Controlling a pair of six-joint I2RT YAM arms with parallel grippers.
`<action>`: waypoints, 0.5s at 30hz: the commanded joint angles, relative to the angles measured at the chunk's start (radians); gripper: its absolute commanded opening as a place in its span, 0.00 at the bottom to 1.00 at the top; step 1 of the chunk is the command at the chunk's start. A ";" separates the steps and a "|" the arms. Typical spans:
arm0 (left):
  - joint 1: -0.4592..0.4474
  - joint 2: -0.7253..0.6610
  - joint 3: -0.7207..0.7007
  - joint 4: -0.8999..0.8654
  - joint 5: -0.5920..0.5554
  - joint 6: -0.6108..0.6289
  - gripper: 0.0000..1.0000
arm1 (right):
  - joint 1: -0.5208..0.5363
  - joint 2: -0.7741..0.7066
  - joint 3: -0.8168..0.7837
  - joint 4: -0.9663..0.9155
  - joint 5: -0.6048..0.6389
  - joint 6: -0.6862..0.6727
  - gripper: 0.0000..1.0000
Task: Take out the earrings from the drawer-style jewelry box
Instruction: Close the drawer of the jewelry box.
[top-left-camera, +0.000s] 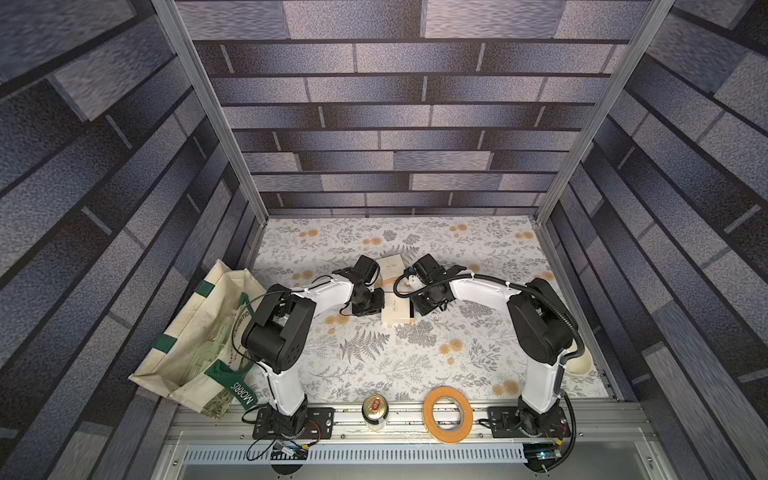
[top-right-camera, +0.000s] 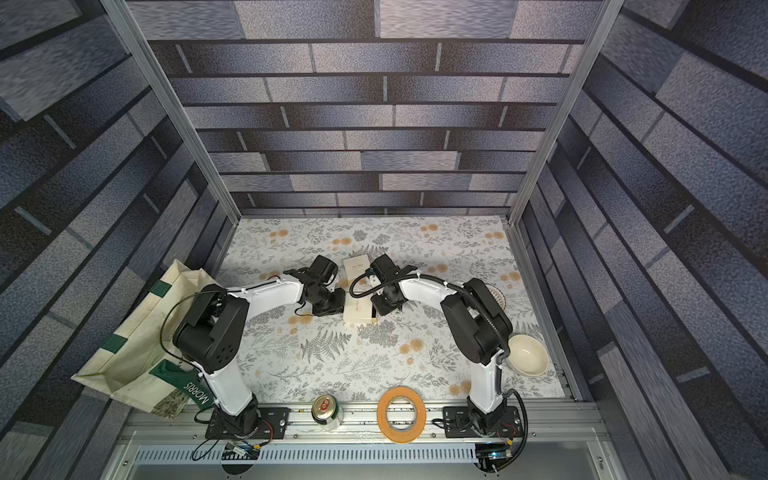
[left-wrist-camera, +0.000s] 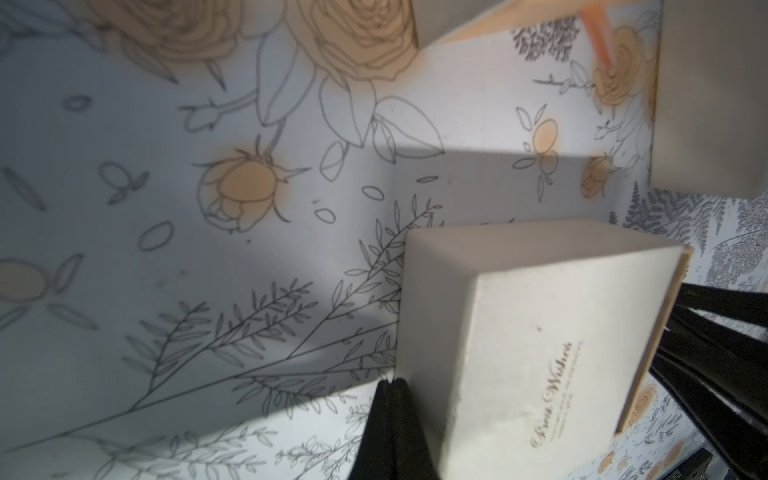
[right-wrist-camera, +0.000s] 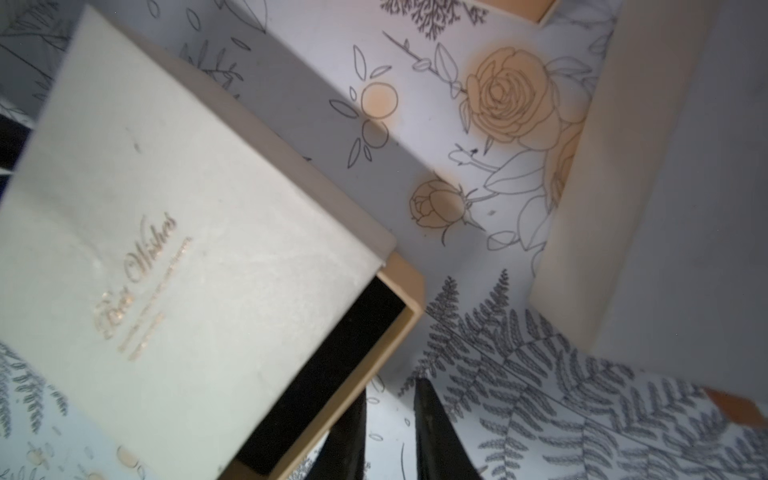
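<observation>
Bright pool on the tablecloth (top-left-camera: 415, 365), hard slanting shadows, wide-angle distortion at edges, wrist close-ups soft and blurry.

Grey brick-print walls (top-left-camera: 415, 104) enclose a floral tabletop (top-left-camera: 374, 374).

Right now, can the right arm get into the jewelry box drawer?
Probably, but only partly. The drawer is slid partway out toward the right arm's fingers, which sit right beside its open end with nothing between. The box's sleeve covers the rest of the lining.
</observation>
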 joint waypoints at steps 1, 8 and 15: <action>-0.007 -0.011 -0.006 -0.003 0.023 -0.005 0.00 | 0.013 0.020 0.031 0.009 -0.027 0.009 0.24; -0.007 -0.011 -0.006 -0.004 0.021 -0.004 0.00 | 0.013 0.027 0.042 0.007 -0.031 0.007 0.24; -0.005 -0.015 -0.004 -0.004 0.022 -0.003 0.00 | 0.017 0.032 0.049 0.005 -0.035 0.009 0.24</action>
